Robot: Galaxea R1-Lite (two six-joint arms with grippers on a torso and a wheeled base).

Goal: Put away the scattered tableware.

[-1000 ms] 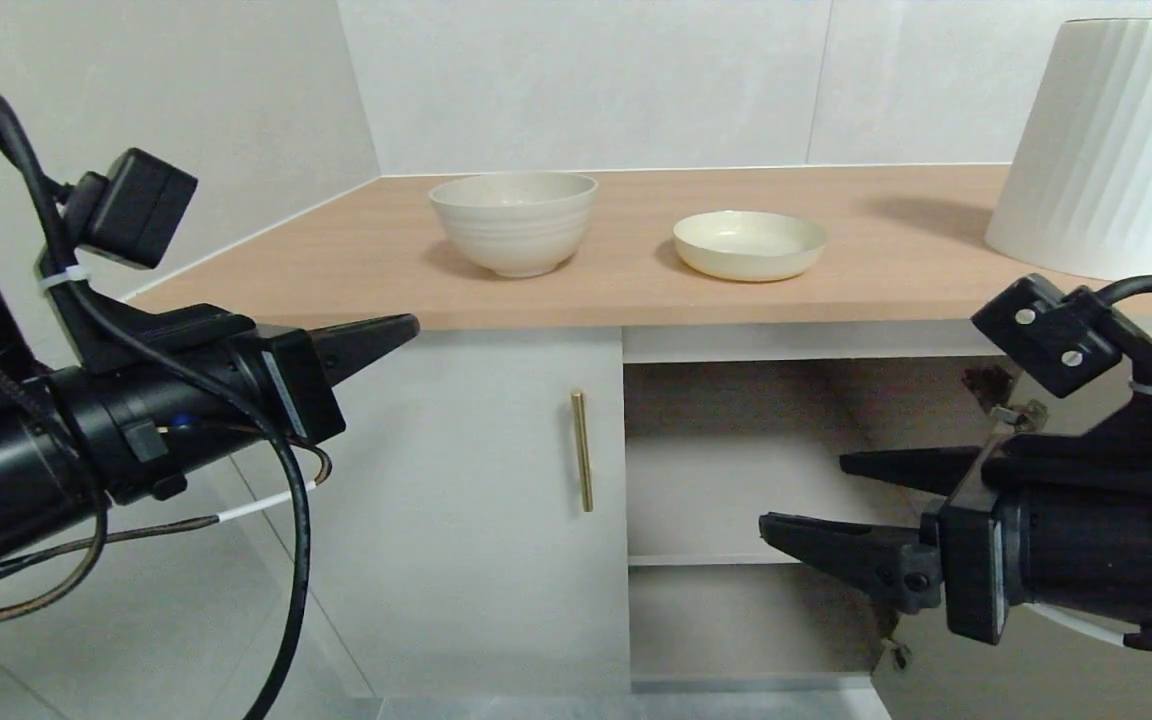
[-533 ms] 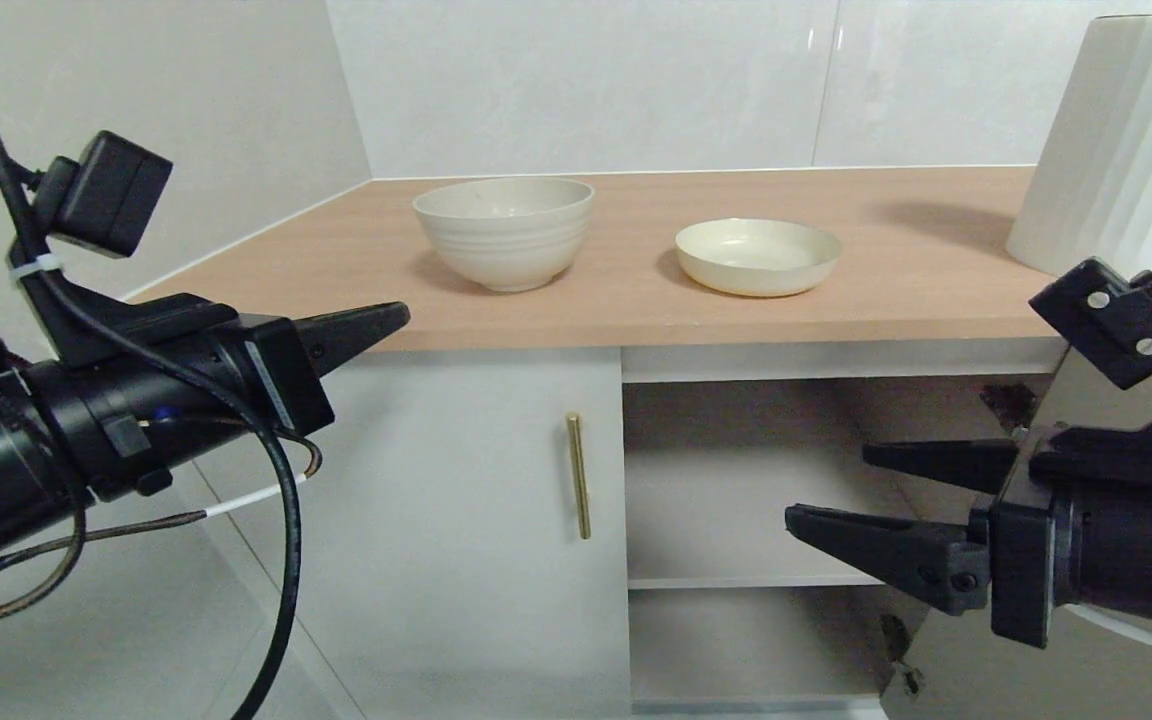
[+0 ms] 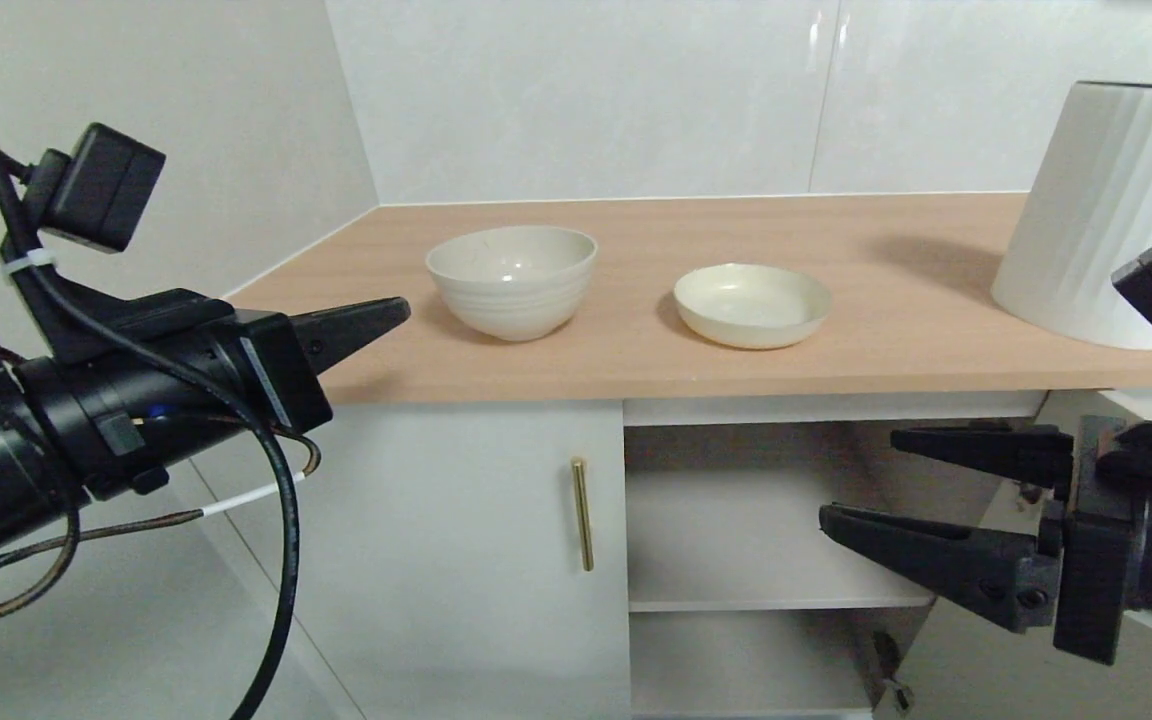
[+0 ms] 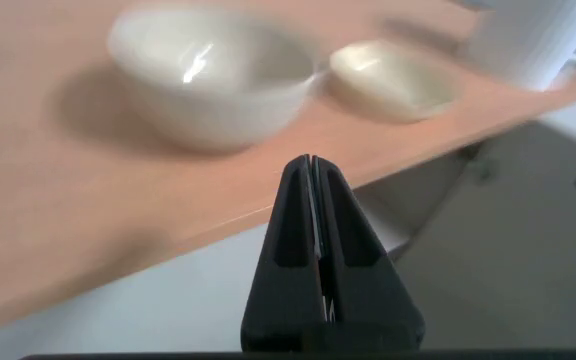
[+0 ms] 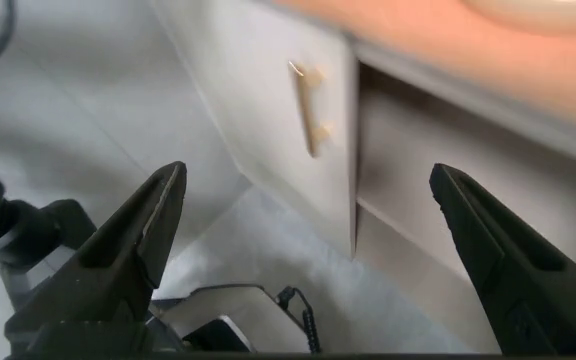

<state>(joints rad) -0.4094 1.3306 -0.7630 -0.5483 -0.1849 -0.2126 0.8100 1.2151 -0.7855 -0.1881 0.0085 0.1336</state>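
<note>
The deep cream ribbed ceramic bowl (image 3: 512, 280) and the shallow cream dish (image 3: 752, 305) stand apart near the front edge of the wooden counter (image 3: 936, 330), ungrasped. The left gripper (image 3: 398, 309) is near the bowl, jaws closed. The right gripper (image 3: 861, 476) is before the open white cabinet (image 3: 766, 520), jaws spread. Step in hand, judged: approach. The next move probably requires opening the left jaws around the bowl rim.

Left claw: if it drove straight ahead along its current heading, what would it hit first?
Most likely the deep bowl: the shut left claw points across the counter edge at its near side. Depth is unclear, so it might slip just past it.
</note>
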